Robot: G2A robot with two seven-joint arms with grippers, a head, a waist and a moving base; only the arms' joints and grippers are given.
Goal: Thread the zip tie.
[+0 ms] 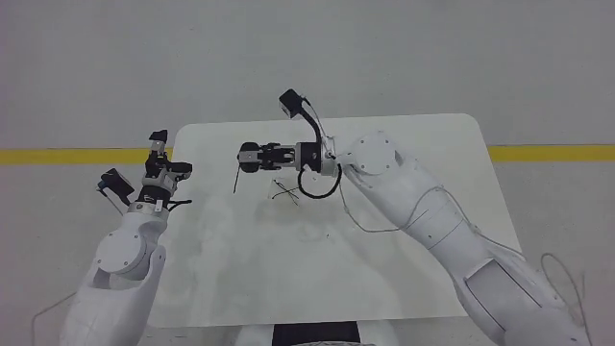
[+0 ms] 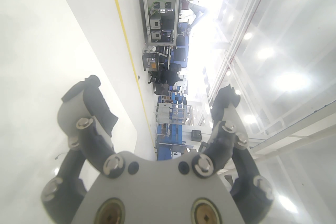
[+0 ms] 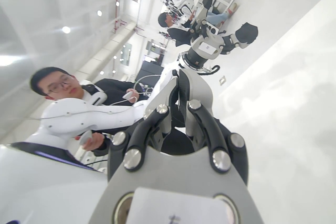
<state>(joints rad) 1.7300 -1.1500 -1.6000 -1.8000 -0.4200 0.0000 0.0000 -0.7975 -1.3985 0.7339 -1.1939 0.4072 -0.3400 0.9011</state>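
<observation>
- The thin black plastic zip tie (image 1: 236, 179) is being gripped by its upper end in the clenched right gripper (image 1: 244, 158) and is being dangled over the white rounded table (image 1: 404, 250).
- The left gripper (image 2: 160, 88) is being held spread wide and empty at the table's left edge.
- A small tangle of thin black strips (image 1: 283, 190) is being supported by the table near the zip tie.

You had room to pass over the near half of the table (image 1: 317, 279) and between the left gripper (image 1: 169, 154), at its left edge, and the right gripper (image 1: 245, 158). There a zip tie (image 1: 236, 180) hung from the right gripper's closed tips; a tangle of strands (image 1: 284, 190) lay just beside it.
</observation>
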